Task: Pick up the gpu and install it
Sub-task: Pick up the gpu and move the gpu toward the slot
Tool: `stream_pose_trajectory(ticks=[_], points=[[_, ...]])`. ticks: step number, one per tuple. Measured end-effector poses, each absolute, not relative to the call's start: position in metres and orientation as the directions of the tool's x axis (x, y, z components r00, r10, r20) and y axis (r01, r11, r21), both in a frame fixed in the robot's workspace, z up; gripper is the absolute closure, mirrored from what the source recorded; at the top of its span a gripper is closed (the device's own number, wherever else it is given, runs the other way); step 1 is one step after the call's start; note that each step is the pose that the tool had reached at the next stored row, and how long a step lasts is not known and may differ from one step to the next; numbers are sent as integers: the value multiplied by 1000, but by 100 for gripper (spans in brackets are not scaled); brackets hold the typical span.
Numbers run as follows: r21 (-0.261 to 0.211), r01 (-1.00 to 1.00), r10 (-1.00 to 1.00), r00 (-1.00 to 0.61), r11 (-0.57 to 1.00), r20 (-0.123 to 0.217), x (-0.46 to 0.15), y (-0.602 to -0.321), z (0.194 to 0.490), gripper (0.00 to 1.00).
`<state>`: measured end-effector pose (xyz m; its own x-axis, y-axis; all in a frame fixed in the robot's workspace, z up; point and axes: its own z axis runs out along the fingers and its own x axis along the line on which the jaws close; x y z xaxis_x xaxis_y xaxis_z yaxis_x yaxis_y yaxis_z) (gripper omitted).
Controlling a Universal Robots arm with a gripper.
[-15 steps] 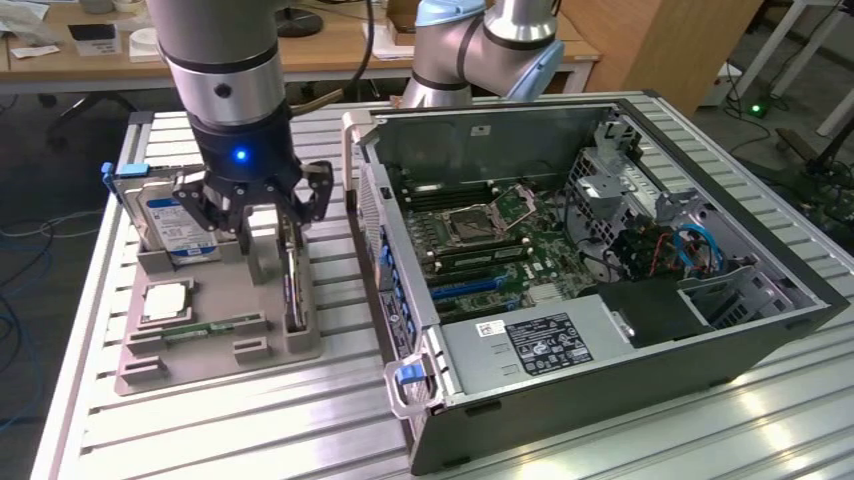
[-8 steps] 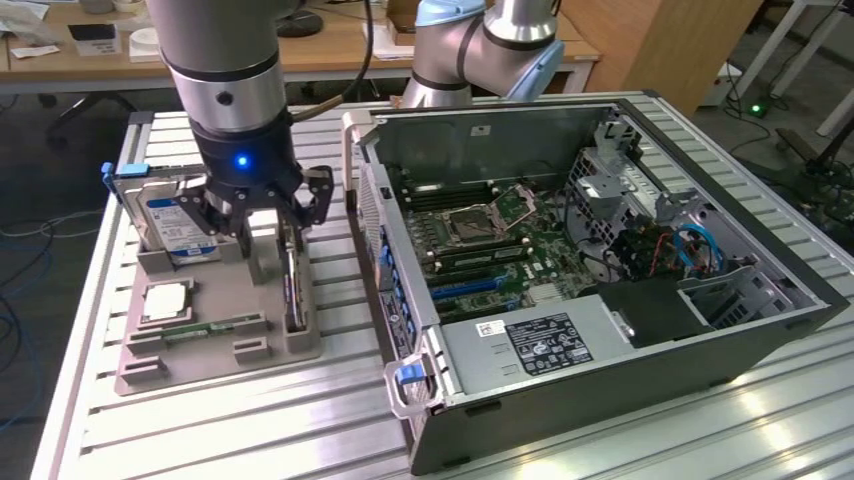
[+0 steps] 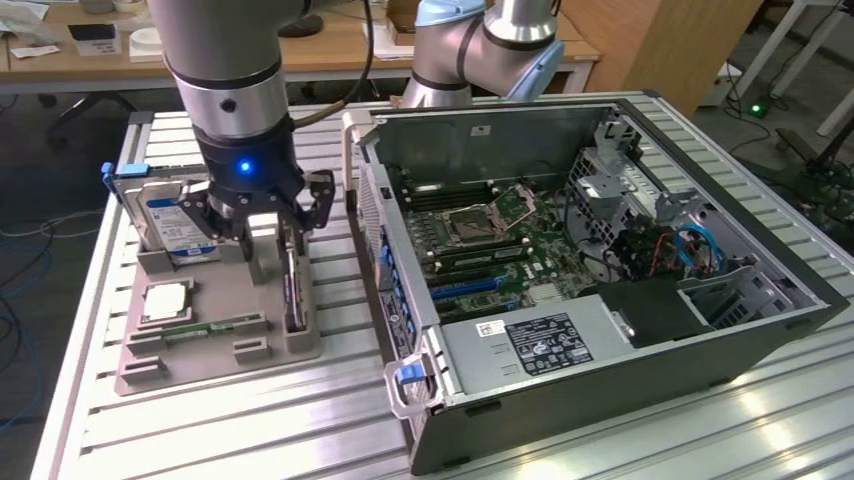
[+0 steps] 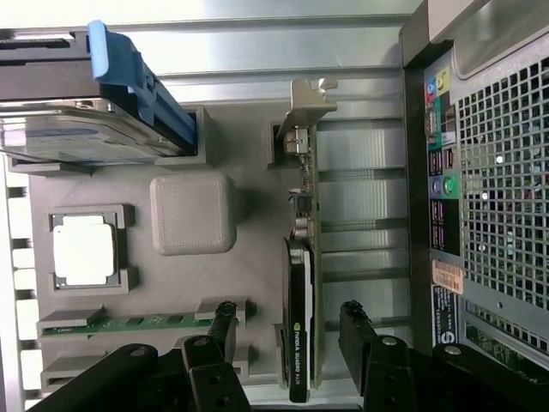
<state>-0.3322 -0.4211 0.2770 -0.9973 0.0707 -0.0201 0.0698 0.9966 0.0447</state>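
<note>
Early stage. The gpu (image 3: 291, 285) stands on edge in the gray holder (image 3: 200, 360) on the table (image 3: 267, 420), at the exterior view's left of the open computer case (image 3: 481, 130). The end effector (image 3: 267, 235) is spread wide, straddling the card without pinching it. Pickup and install are both left.

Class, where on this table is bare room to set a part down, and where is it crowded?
Free: the table strip bordering the tray's near edge. Crowded: the tray, where the open gripper straddles the gpu beside the case.
</note>
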Motion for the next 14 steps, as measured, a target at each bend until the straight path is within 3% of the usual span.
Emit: stream_pose_trajectory(ticks=[14], points=[[45, 39, 40, -999, 998, -20, -326, -421, 262, 40]])
